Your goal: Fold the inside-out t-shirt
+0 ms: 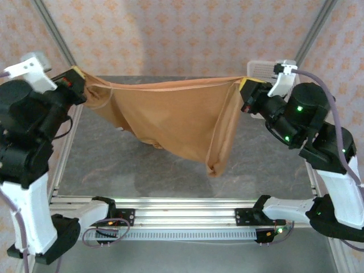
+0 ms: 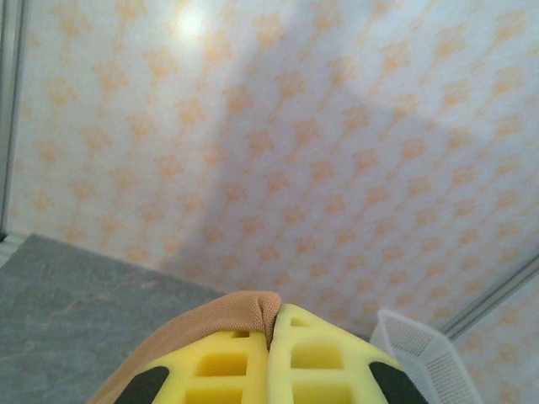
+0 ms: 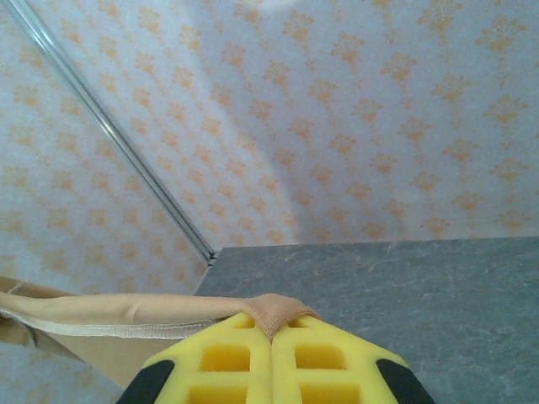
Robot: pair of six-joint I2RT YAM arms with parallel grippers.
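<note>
Above the bench (image 1: 114,165) the inside-out t-shirt (image 1: 170,114) is held stretched, both jaws clamped on its top edge; spreading step; should probably be lowered flat next.

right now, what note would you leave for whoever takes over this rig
Left pincer: shut on one top corner of the t-shirt.
Right pincer: shut on the opposite top corner.
T-shirt: held up, stretched between both and sagging toward the table; whether it touches is unclear.
Done: shirt gripped and spread in the air.
Left: lay it flat and make every fold; none is visible.
</note>
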